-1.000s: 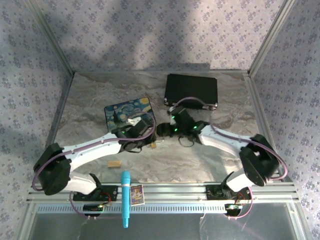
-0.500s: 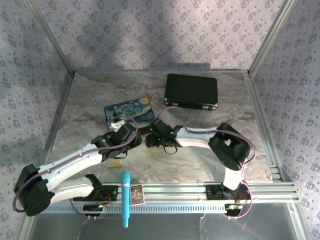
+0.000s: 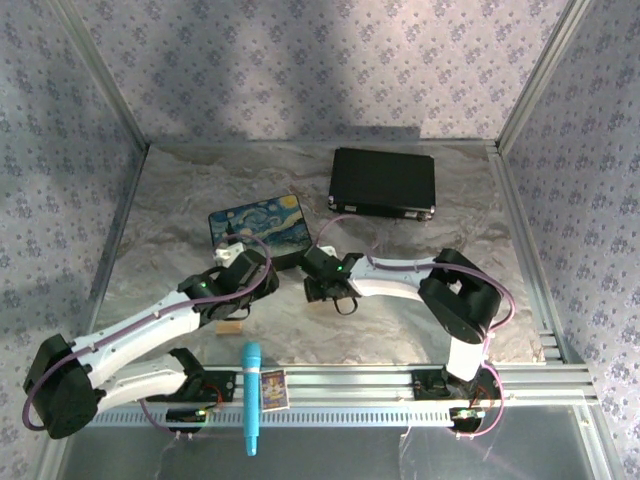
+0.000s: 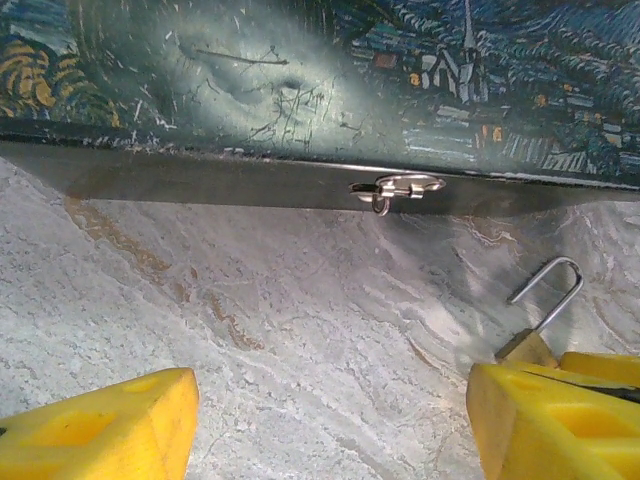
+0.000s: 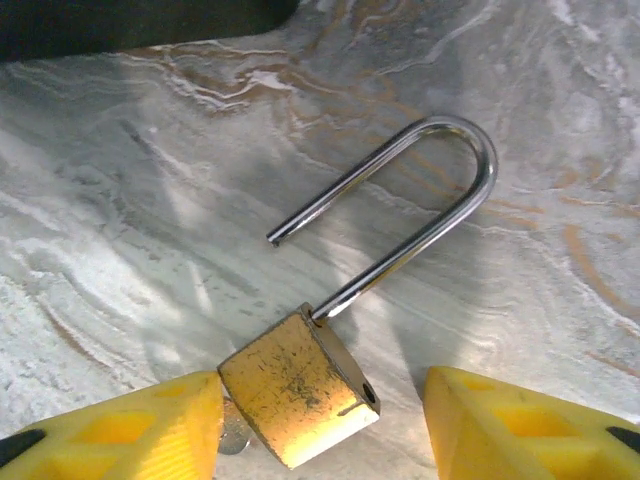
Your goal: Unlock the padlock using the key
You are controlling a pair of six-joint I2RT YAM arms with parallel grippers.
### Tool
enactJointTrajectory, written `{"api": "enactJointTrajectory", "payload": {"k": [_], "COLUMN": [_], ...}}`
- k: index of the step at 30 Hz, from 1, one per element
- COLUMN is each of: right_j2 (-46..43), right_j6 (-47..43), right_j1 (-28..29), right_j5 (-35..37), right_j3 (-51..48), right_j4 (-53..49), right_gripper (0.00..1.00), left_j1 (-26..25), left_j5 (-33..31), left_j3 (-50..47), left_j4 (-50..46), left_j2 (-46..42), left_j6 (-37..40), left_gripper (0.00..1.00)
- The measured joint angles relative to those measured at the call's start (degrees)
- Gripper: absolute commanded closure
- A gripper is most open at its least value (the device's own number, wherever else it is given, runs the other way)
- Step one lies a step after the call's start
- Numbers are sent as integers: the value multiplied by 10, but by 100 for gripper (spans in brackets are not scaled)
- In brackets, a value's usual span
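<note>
Marble-patterned desk (image 3: 180, 200) in a wallpapered enclosure, top view: both arms converge near the starry-night box (image 3: 258, 228). Left wrist: left jaws apart, empty, with the padlock (image 4: 528, 347) lying just beside one finger, near the box front. Right wrist: right jaws apart, straddling the brass body, shackle (image 5: 405, 257) free at one end; a grip should probably close squarely on the body, clear of the shackle.

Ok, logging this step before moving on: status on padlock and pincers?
Left pincer open, empty. Right pincer open, straddling the padlock. Padlock flat on table, shackle swung free. Painted box close behind, not blocking.
</note>
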Motion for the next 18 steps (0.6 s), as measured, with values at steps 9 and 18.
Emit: {"api": "enactJointTrajectory", "payload": {"k": [9, 18], "right_j2": [0, -25], "right_j6": [-3, -55], "right_j1": [-9, -45], "right_j5": [-5, -64], "right_j3": [1, -19], "right_j4": [-5, -24], "right_gripper": [64, 63], "left_j1": [0, 23], "left_j5": [-4, -29], "left_j3": [-13, -13], "left_j4": [-3, -32], "left_j2": [-27, -41], "left_j6": [-3, 16], "left_gripper": [29, 27]}}
